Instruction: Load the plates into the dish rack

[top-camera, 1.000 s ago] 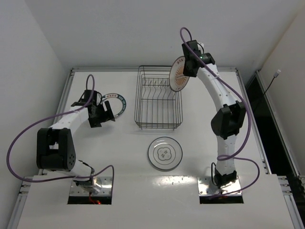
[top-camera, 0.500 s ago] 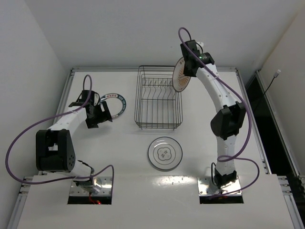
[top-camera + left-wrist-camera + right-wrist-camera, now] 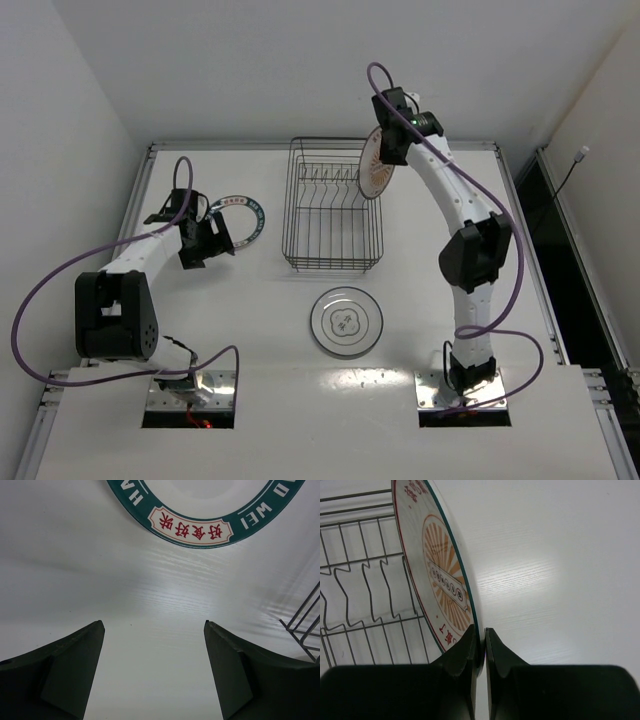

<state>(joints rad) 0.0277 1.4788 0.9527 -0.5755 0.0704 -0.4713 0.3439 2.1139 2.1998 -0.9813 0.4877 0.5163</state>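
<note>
My right gripper [image 3: 392, 152] is shut on the rim of the white plate with red-orange marks [image 3: 373, 166], holding it on edge above the far right corner of the dark wire dish rack [image 3: 332, 262]; in the right wrist view my gripper [image 3: 481, 640] pinches that plate [image 3: 440, 580] beside the rack's prongs [image 3: 365, 587]. The teal-rimmed plate [image 3: 250, 218] lies flat left of the rack. My left gripper [image 3: 205, 240] is open, just near of it; its wrist view shows the gripper [image 3: 154, 630] and the plate's rim [image 3: 190, 530]. The grey-white plate [image 3: 346, 322] lies in front of the rack.
White walls stand close on the left and behind. The table's raised far edge [image 3: 320, 143] runs behind the rack. A corner of the rack's wire [image 3: 305, 620] shows at the right of the left wrist view.
My right gripper has carried the red-orange plate slightly left over the rack's far right corner, turning it more edge-on. My left gripper has drawn back slightly left from the teal plate.
</note>
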